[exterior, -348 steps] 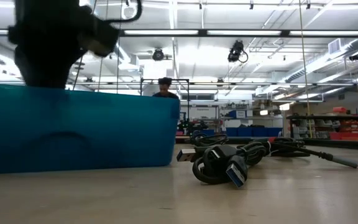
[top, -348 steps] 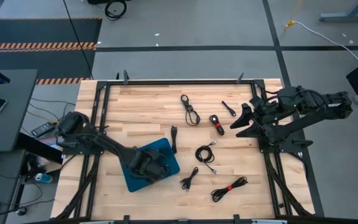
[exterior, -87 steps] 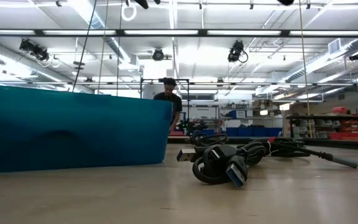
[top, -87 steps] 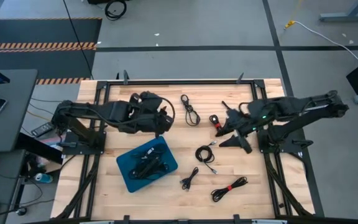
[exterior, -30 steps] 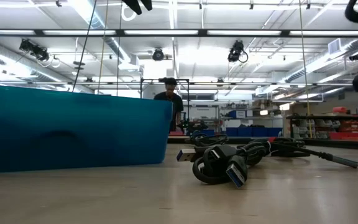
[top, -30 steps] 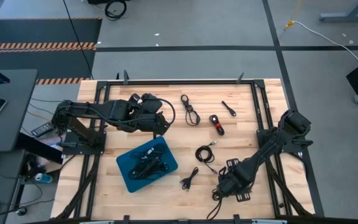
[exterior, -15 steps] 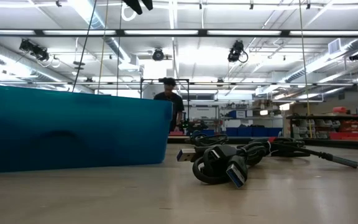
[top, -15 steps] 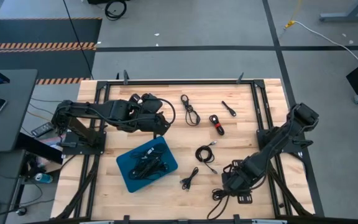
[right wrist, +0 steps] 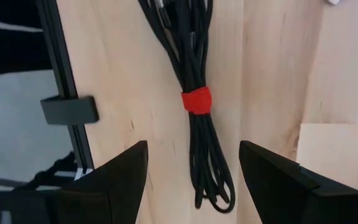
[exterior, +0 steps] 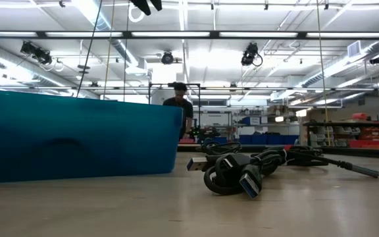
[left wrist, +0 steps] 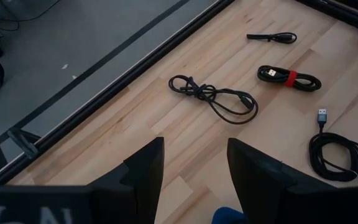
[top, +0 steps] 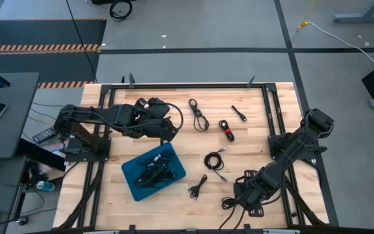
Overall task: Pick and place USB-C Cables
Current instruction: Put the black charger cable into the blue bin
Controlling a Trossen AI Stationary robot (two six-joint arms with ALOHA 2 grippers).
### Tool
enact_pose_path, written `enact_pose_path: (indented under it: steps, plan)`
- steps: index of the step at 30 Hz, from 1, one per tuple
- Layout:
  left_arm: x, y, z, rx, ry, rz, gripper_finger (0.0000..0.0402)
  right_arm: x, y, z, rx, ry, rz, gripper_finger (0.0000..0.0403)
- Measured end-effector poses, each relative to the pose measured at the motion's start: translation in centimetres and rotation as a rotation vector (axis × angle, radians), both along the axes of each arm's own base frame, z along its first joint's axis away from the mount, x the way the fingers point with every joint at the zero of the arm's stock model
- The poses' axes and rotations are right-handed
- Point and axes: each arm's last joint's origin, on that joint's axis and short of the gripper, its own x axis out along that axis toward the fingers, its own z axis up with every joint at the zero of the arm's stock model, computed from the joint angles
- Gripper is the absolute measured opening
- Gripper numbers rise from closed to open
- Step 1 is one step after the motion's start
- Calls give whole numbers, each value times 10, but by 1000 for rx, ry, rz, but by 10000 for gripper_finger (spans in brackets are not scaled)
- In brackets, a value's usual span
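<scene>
Several black USB-C cables lie loose on the wooden table: a loop, a short one, a red-tied bundle, a coil and a small bundle. More cables lie in the blue tray. Near the table's front edge lies another red-tied bundle, flat on the wood. My right gripper hangs open above it, pointing down, one finger on each side of it, clear of it. My left gripper stands open and raised at the far left, over bare wood.
A black metal frame rail runs close beside the near bundle. The tray's blue wall fills the low view's left, with a cable bundle beside it. A person stands far off in the room behind.
My right gripper has come down over the near red-tied bundle, shifted slightly toward the table's right edge and rolled at the wrist. Its arm has left the low view. The bundle has stayed where it lay.
</scene>
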Motion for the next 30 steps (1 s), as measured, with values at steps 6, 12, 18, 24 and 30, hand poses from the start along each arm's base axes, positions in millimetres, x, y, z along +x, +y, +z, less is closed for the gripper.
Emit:
enact_pose_path:
  steps: [6, 12, 18, 24, 30]
  plan:
    - [0, 0, 0, -2, 0, -1, 183, -5, -4, -21, 16, 10, -32, 258]
    - [0, -1, 0, -29, 3, -14, 183, -12, -11, -34, -9, 38, -33, 258]
    - [1, -1, 0, -30, 0, -15, 183, -15, -14, -47, 13, 16, -28, 258]
    - [1, -1, 0, -29, 0, -15, 183, -18, -17, -60, 38, -3, -50, 258]
    - [1, -1, 0, -30, 1, -15, 183, -21, -21, -64, 31, -3, -48, 250]
